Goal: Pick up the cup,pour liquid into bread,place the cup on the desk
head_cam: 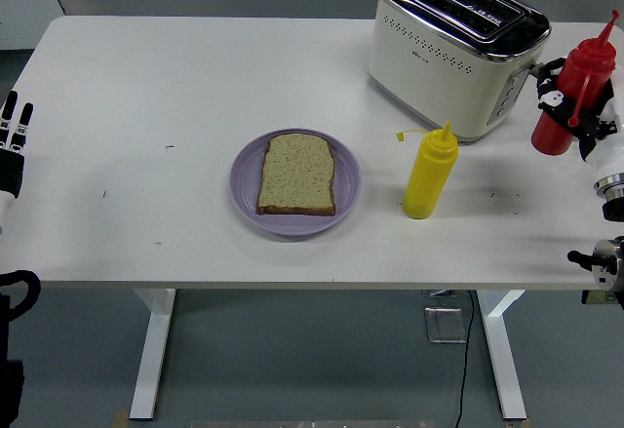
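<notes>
The right hand (575,116) grips the red plastic squeeze bottle (575,97) above the white desk (195,87), beside the toaster (453,48). It should carry it upright to the brown bread slice (296,174), then tilt slowly.

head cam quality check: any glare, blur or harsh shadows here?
Head view: even, soft lighting, with only faint shadows beside the yellow bottle and the purple plate. The toaster shows bright reflections on its chrome top. The bread is sharp. The red bottle in the right hand is sharp too, though the hand is cropped by the right edge.
</notes>
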Available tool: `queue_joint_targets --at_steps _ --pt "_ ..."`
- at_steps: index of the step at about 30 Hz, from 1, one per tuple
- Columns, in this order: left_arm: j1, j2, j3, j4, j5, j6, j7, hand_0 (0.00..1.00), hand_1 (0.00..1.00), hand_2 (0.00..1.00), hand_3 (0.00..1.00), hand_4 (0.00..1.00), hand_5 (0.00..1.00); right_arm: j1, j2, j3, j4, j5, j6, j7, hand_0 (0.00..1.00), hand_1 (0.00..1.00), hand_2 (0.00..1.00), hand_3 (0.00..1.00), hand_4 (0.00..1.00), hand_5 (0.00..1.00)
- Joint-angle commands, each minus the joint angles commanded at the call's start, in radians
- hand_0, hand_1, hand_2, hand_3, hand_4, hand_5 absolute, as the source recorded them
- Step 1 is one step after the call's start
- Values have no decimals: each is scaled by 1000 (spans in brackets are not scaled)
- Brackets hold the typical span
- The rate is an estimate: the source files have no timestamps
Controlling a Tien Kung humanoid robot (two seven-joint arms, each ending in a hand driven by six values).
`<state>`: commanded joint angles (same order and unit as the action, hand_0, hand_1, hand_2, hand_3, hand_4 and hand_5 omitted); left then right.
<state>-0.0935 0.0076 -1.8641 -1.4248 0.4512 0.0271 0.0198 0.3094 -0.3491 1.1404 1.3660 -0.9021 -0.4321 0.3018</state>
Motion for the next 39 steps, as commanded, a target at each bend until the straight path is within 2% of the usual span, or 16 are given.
queue_joint_targets --at_steps 8,15,16,19,31,39 --pt "3 -1 5 0 0 0 0 787 746 751 711 516 992 2 7 -113 -85 92 -35 168 172 220 303 355 402 7" --pt "5 -1 8 1 0 0 -1 788 748 752 712 515 992 8 10 -182 -136 160 -63 265 190 228 304 359 398 8" --pt "6 -1 9 1 0 0 -1 788 748 753 716 515 995 10 12 -195 -149 170 -70 287 249 242 312 366 386 19" --pt "6 -1 11 1 0 0 -1 788 748 753 716 515 995 17 17 -221 -178 194 -85 330 249 242 312 366 386 19" --pt "9 -1 12 2 0 0 -1 790 748 754 716 518 998 60 45 -298 -283 278 -121 344 295 257 326 372 374 38" --pt "5 -2 8 2 0 0 -1 792 748 754 716 518 998 81 60 -323 -293 283 -118 344 300 262 328 372 379 41"
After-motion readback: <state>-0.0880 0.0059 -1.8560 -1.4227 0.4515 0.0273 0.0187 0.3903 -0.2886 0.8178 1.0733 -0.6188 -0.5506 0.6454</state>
